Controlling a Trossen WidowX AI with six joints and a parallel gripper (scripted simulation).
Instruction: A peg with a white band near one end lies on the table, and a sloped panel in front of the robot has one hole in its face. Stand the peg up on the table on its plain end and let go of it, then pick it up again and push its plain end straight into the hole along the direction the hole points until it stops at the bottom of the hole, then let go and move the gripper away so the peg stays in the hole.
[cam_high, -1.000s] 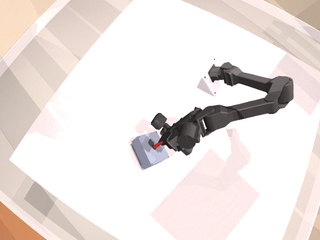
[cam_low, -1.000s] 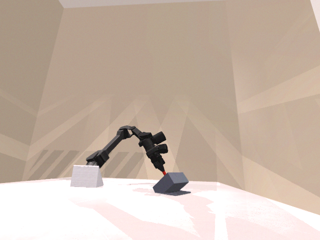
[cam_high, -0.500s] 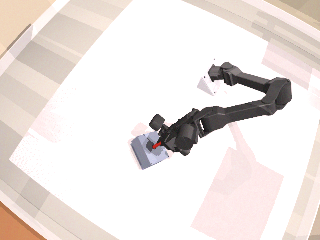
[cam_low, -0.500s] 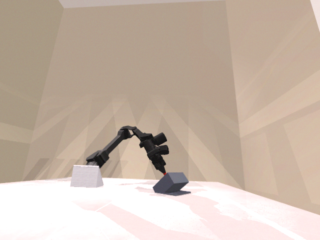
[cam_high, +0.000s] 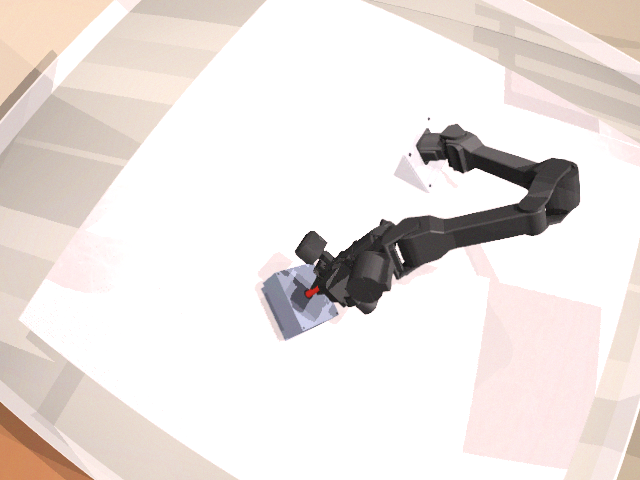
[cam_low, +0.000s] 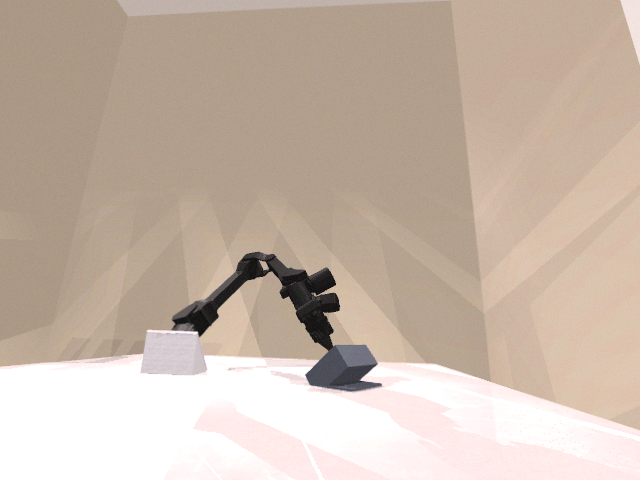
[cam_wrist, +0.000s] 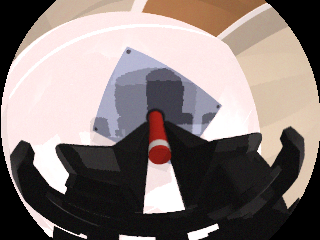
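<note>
The red peg (cam_high: 312, 292) (cam_wrist: 157, 128) is held between the fingertips of my gripper (cam_high: 319, 287) (cam_low: 329, 347) (cam_wrist: 156, 126), which is shut on it. Its white band and red end cap face the wrist camera. Its plain end meets the dark-rimmed hole and seems to be inside it; how deep cannot be seen. The blue-grey sloped panel (cam_high: 305, 322) (cam_low: 356, 355) (cam_wrist: 106, 110) lies under the fingertips, with the peg running roughly square to its face. In the exterior view the peg is almost fully hidden behind the panel block and fingers.
A white wedge-shaped block (cam_high: 412, 173) (cam_low: 170, 352) stands by the arm's base, away from the panel. The arm (cam_high: 485, 224) (cam_low: 227, 291) reaches from there over the table to the panel. Shadows of the gripper fall on the panel face.
</note>
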